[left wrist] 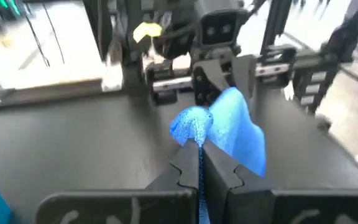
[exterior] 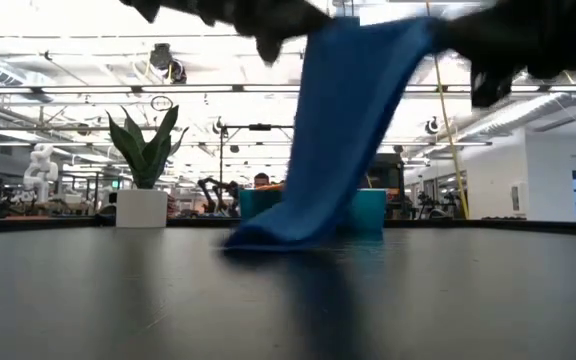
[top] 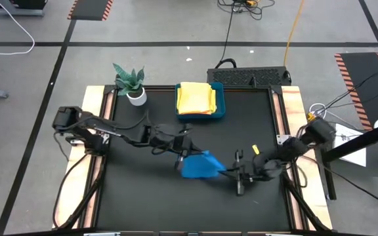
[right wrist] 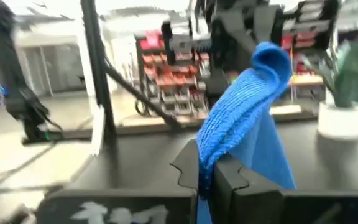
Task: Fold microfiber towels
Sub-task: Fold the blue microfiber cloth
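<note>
Two grippers have the blue towel (top: 199,165) between them over the middle of the black table (top: 136,203). Starting at the left edge, the left arm reaches in from its base past the potted plant (top: 130,84), which stands at the far left corner of the mat. Its left gripper (top: 184,156) is pinched tight on the towel's left corner, and the left wrist view shows the blue cloth (left wrist: 219,127) squeezed between the closed fingers. Moving to the centre, the towel hangs lifted between both claws, and in the low view it drapes down in a long fold (exterior: 333,140) with its bottom edge resting on the table. Behind it, at the far edge, sits the teal tray (top: 220,103), holding a stack of yellow towels (top: 195,98) with an orange edge showing beneath. On to the right, the right gripper (top: 231,172) is clamped on the towel's opposite corner, fingers closed with the cloth (right wrist: 241,118) bunched up between them in the right wrist view. Right arm stretches in from the table's right side.
</note>
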`<state>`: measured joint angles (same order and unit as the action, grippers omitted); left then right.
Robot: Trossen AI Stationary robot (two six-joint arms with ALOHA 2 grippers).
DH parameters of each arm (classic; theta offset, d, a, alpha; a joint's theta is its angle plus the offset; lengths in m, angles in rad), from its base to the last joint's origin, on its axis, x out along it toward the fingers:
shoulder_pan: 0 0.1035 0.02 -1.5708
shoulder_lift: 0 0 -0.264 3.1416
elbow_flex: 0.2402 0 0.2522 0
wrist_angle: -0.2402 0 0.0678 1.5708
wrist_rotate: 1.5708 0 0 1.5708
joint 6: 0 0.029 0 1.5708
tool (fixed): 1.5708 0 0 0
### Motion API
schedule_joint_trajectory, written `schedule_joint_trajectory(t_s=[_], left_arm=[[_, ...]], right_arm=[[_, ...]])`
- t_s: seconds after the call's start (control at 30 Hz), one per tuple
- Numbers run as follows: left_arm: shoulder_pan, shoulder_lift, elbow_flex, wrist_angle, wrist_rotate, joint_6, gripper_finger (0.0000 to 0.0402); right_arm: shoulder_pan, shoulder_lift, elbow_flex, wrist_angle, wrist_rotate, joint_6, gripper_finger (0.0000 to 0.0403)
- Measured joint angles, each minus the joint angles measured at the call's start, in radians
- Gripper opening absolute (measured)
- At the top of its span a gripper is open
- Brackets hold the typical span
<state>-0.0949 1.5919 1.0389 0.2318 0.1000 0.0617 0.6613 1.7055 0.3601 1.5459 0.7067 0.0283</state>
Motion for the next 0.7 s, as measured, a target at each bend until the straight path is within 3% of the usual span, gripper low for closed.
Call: schedule_joint_trajectory(t_s=[0.2,0.37,0.53,0.7], left_arm=[[-0.14,-0.104,0.001,0.011,-0.17,0.007,0.0004],[-0.285,-0.141,0.001,0.015,-0.347,0.003,0.0004],[-0.42,-0.142,0.001,0.024,-0.504,-0.048,0.0003],[-0.538,-0.142,0.001,0.08,-0.564,-0.139,0.0003]], right_arm=[[0.04,-0.237,0.013,-0.099,-0.08,-0.091,0.0002],[0.036,-0.403,0.141,-0.482,-0.169,-0.049,0.0002],[0.033,-0.426,0.357,-0.851,-0.308,0.025,0.0001],[0.033,-0.379,0.482,-0.953,-0.435,0.138,0.0001]])
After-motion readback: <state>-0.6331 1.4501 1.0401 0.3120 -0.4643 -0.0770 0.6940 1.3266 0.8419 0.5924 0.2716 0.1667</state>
